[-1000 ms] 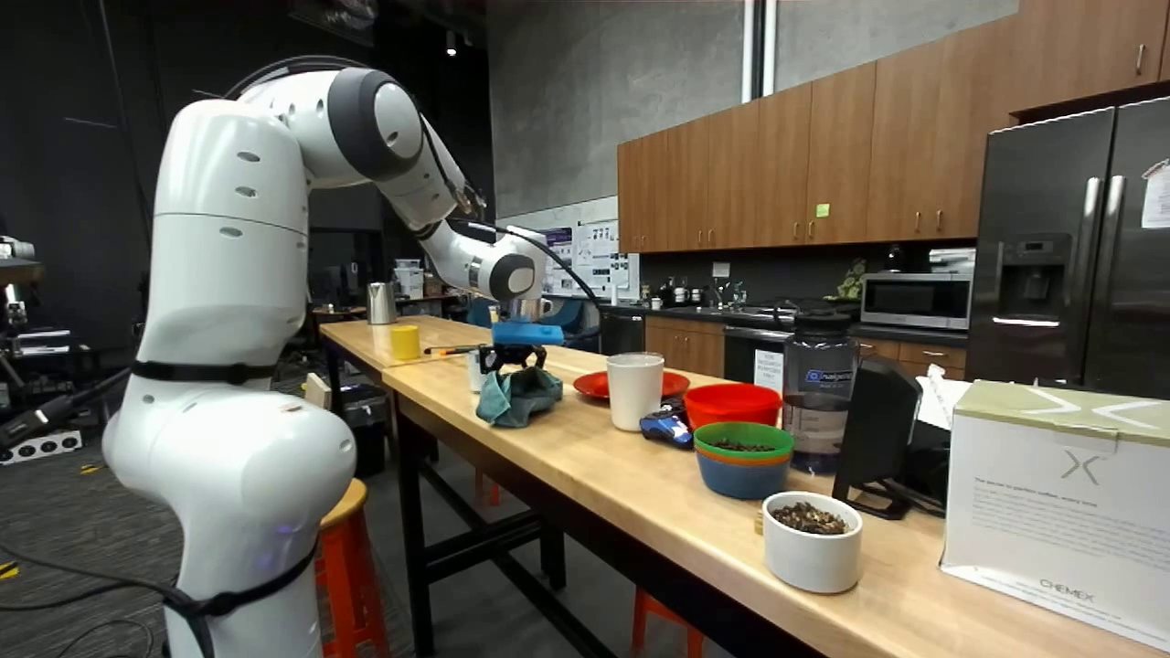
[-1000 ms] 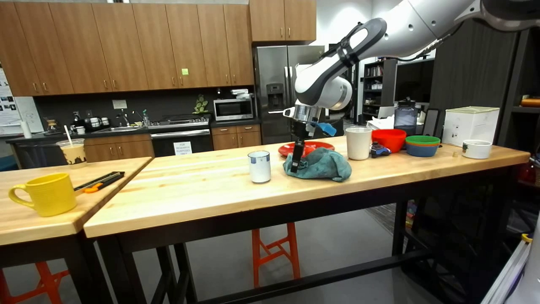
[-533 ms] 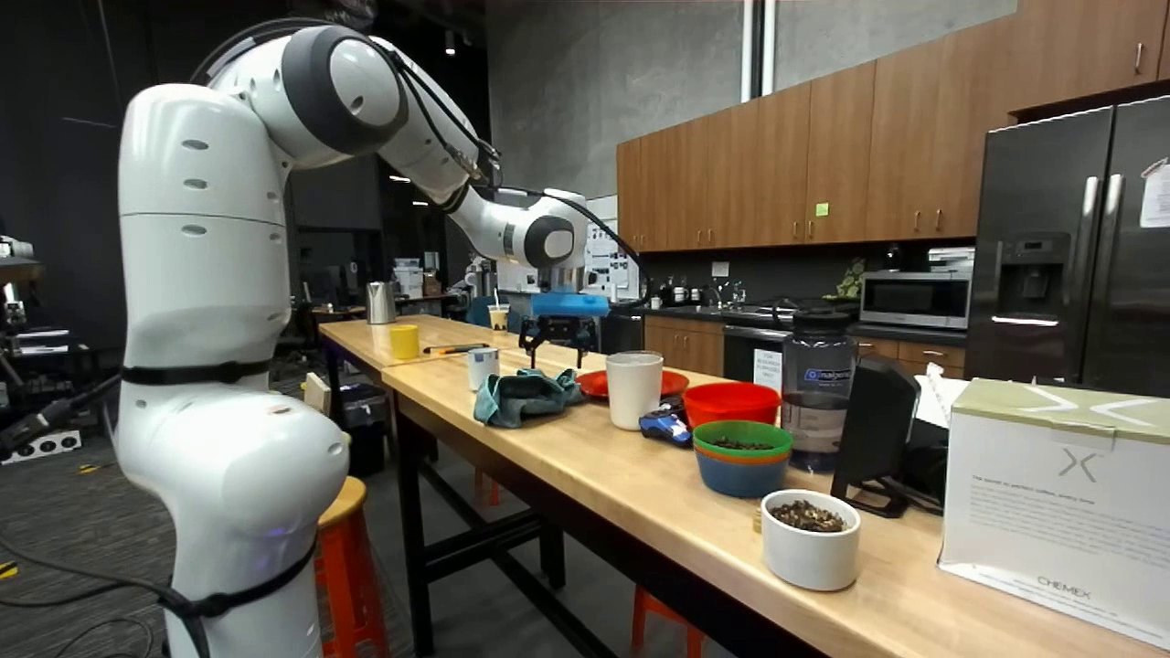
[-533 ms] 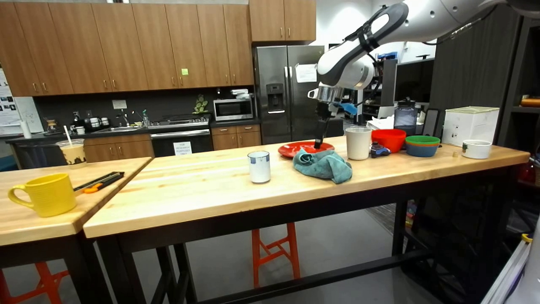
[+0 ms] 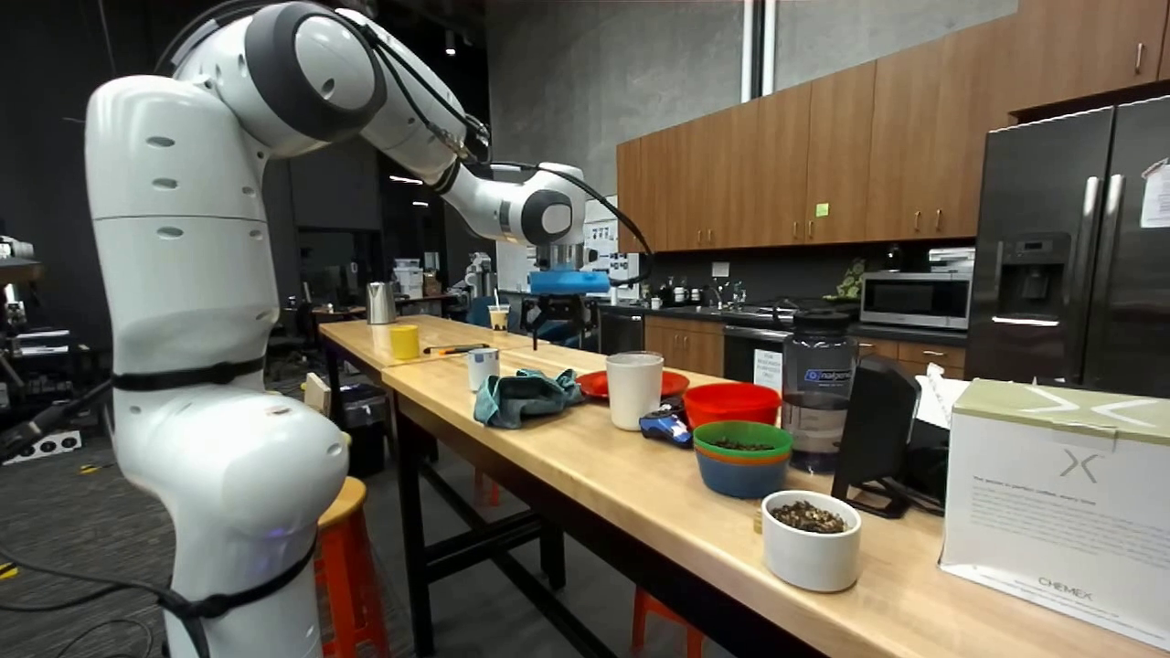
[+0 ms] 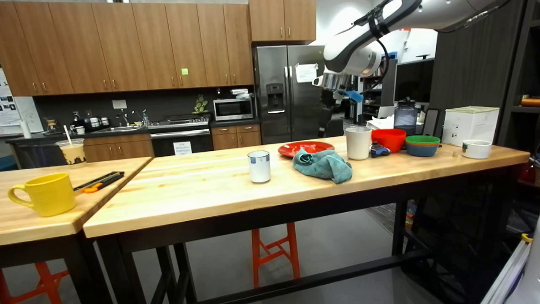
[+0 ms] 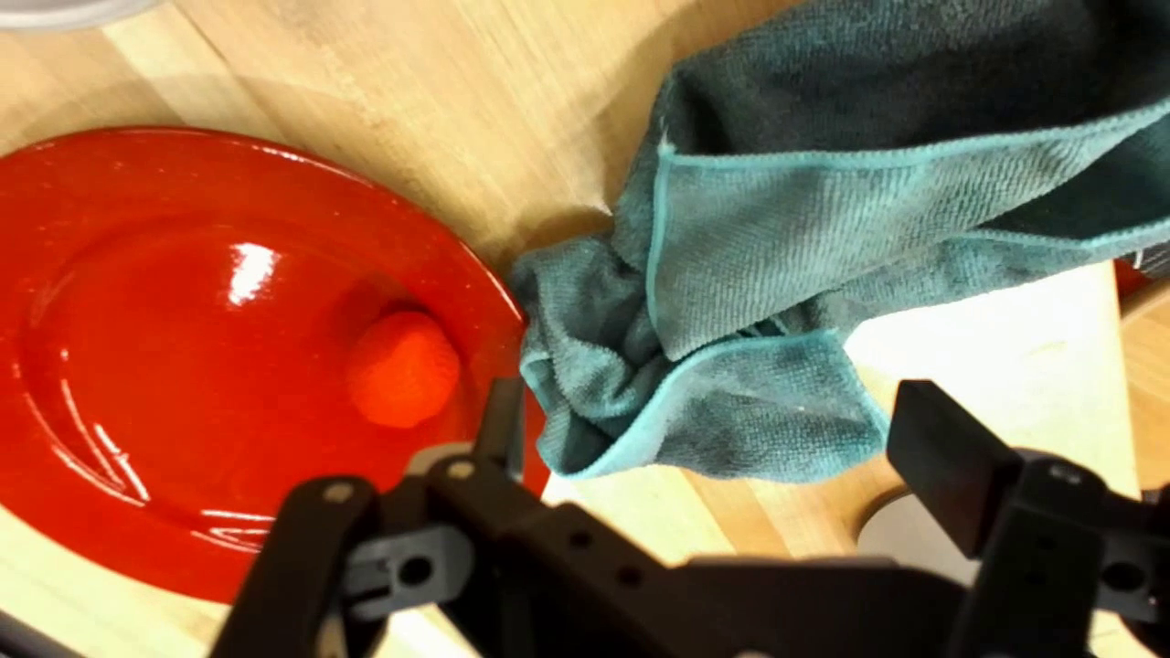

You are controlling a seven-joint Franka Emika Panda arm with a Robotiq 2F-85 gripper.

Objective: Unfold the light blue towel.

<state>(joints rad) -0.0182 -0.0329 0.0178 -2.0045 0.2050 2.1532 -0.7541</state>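
Observation:
The towel is teal and lies crumpled, with folded-over layers and loose hemmed edges; it shows in both exterior views. In the wrist view the towel fills the upper right, one flap lying between the fingertips in the picture. My gripper is open and empty, its fingers wide apart. In both exterior views the gripper hangs in the air above the table, clear of the towel. In an exterior view it stands beyond the red plate, on the far side from the towel.
A red plate with an orange-red ball lies right beside the towel. A white cup with blue squares and a tall white cup stand either side. Bowls and a bottle stand farther along. The table's near edge is close.
My gripper was down at the towel; it has risen and moved away beyond the plate. The towel's end on the blue-squared cup's side has drawn in, then lain still.

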